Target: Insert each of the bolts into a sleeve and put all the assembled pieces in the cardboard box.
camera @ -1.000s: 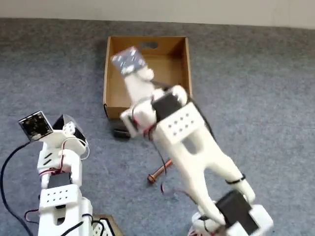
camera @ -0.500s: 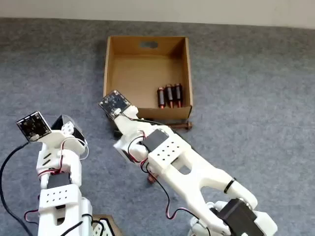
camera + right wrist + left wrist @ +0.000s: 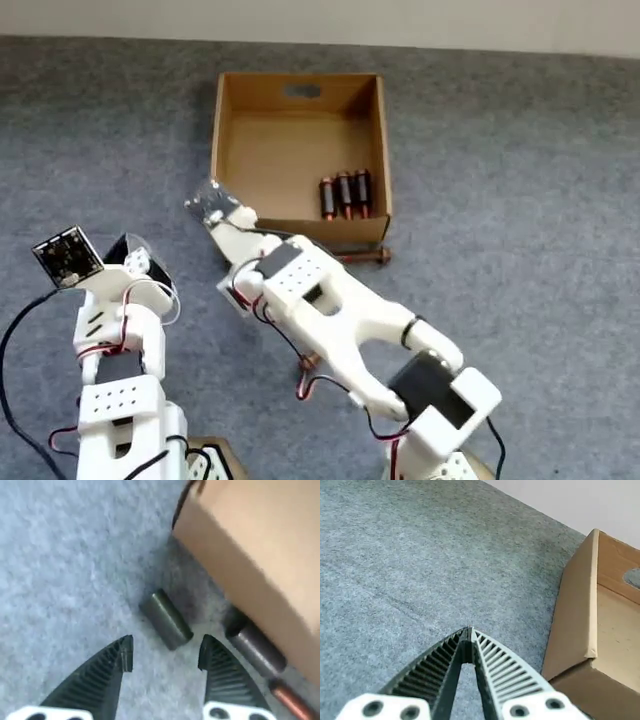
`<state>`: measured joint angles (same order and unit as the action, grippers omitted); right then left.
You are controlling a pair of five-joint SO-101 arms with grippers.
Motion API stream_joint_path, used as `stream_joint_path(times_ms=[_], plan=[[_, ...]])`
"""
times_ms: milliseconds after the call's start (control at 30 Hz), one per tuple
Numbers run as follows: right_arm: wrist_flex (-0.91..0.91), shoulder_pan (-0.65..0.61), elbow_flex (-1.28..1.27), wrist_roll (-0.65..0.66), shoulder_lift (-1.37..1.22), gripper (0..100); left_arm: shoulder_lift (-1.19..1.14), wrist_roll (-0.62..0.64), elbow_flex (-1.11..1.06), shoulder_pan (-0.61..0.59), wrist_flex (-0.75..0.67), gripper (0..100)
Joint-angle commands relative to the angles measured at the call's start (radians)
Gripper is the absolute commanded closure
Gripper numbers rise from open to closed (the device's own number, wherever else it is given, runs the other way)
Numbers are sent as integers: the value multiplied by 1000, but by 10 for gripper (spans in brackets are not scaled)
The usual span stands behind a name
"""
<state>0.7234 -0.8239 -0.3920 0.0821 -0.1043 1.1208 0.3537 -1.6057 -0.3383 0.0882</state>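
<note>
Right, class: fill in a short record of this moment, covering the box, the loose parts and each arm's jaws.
Cardboard box: three assembled pieces side by side at its front wall.
Loose sleeve: lying on the carpet, just ahead of the right jaws.
Second sleeve: beside the box wall, a copper bolt at its end.
Left jaws: shut, over bare carpet.
Right jaws: open, holding nothing.

Grey carpet (image 3: 520,180) lies open on both sides of the cardboard box (image 3: 214,150), whose floor is bare except for 3 assembled pieces (image 3: 345,195) in a near corner. The right arm (image 3: 330,320) stretches across the carpet before the box's near wall. There, 1 sleeve (image 3: 166,619) lies between the spread fingers of the right gripper (image 3: 166,642), and another sleeve (image 3: 255,647) lies close along the wall.
</note>
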Motion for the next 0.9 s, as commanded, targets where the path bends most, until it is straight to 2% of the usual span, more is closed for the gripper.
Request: stream_joint_path(times_ms=[0, 500, 567, 667, 867], plan=[[-18, -4, 79, 11, -21, 789, 13, 3, 45, -5, -20, 986], [-10, -1, 206, 11, -242, 793, 13, 3, 47, -5, -20, 986], [24, -2, 211, 11, -246, 844, 13, 3, 48, -5, -20, 986], [53, -4, 214, 11, -236, 998, 13, 3, 48, -5, -20, 986], [156, 1, 186, 6, -97, 992, 13, 3, 48, -4, -20, 986]])
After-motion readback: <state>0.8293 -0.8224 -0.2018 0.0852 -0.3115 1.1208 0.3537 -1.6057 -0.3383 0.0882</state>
